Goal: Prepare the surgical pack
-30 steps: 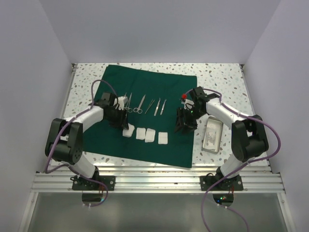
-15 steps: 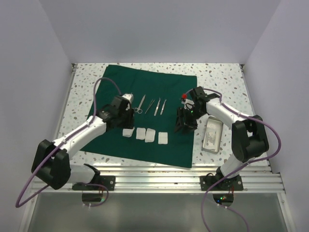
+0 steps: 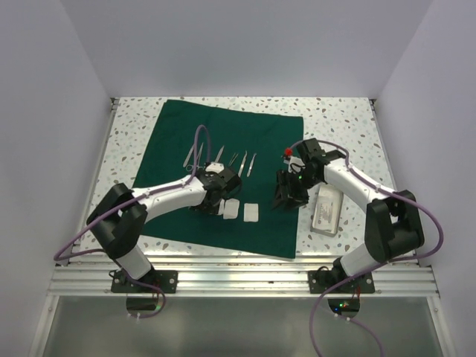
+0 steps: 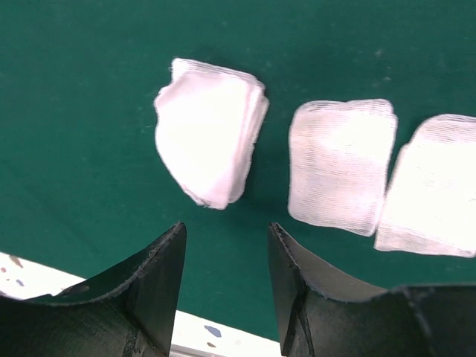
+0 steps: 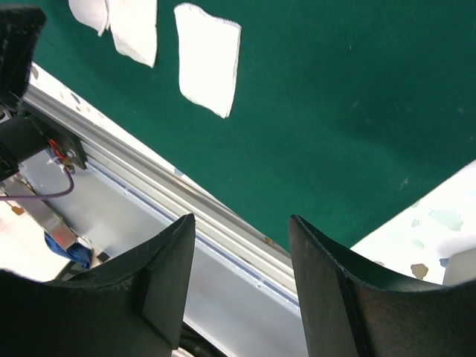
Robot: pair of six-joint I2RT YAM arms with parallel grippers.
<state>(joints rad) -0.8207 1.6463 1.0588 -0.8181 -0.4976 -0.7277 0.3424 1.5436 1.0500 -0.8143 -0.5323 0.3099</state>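
left arm (image 3: 167, 197): stretched rightward, low | left gripper (image 4: 226, 232): jaws apart, empty | right arm (image 3: 349, 181): elbow bent | right gripper (image 5: 242, 223): jaws apart, empty

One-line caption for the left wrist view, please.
Open left claw poised over the green drape, three white gauze squares in a row ahead.

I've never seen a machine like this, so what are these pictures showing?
It's a robot: a left arm and a right arm bolted to a speckled table. One picture looks down from above. The other two come from little cameras on the wrists, so you see black fingers at the bottom. A dark green cloth lies on the table, with steel scissors, tweezers and white gauze squares on it. A shiny metal tray sits beside the cloth. The left gripper and right gripper are both open, holding nothing.
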